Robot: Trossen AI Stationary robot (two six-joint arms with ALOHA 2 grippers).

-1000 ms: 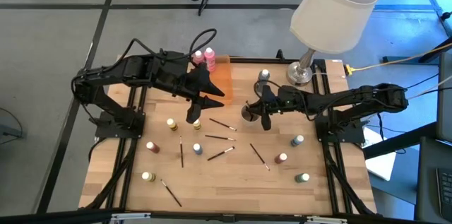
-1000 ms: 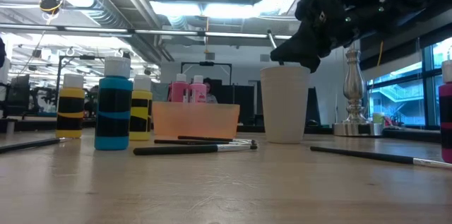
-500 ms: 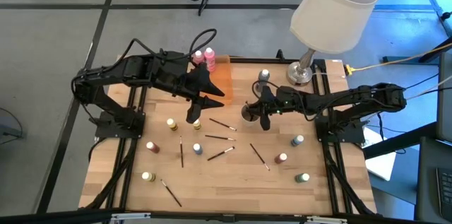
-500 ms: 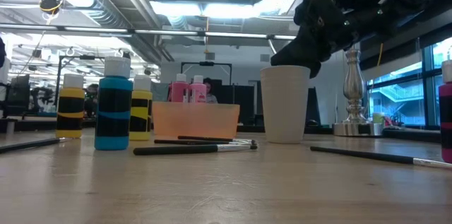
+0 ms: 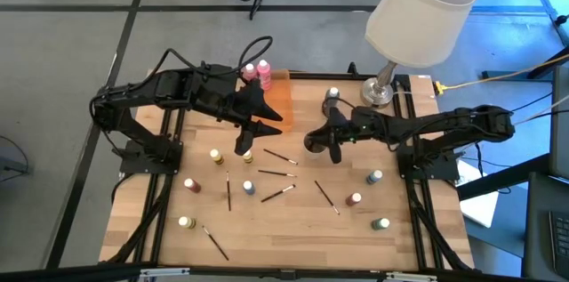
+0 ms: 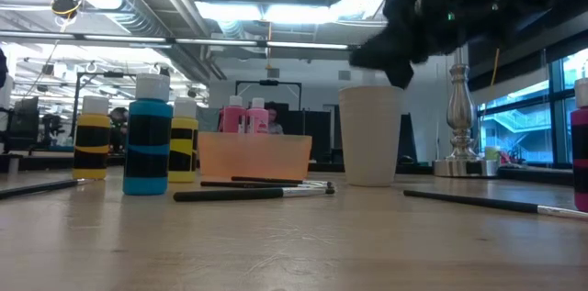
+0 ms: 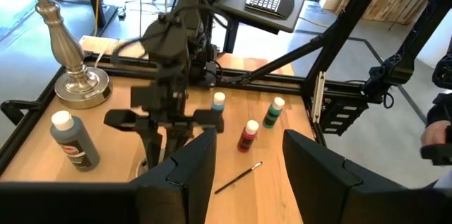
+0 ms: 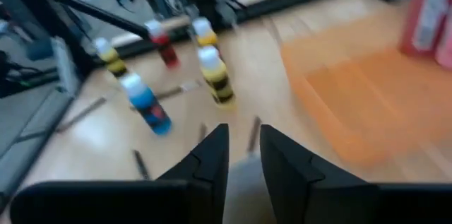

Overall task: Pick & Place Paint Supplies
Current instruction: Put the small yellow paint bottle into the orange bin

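Since a second ago the right gripper (image 5: 318,142) has lifted off the rim of the small round cup (image 6: 371,135) and its arm has swung slightly; in the low view it now hangs just above the cup's mouth instead of dipping into it. Its fingers (image 8: 212,155) stand a narrow way apart with nothing visible between them, so it looks released, probably having dropped a brush into the cup (the cup's inside is hidden, so that is only a guess). Just beyond this gripper, toward the table's middle, several paintbrushes (image 5: 277,173) lie scattered flat, with yellow bottles (image 8: 215,75), a blue bottle (image 8: 147,102) and a red one (image 8: 162,46) standing upright past them, all well spaced, likely so each can be reached singly. Near its own side stand a grey bottle (image 5: 332,95) and the lamp base (image 5: 377,93). Across from it the left gripper (image 5: 246,146) waits open and empty over the table's middle, well above a yellow bottle. Behind that, the orange tray (image 5: 276,97) sits at the table's far edge with two pink bottles (image 5: 257,71) in it. Most supplies are not yet gathered.
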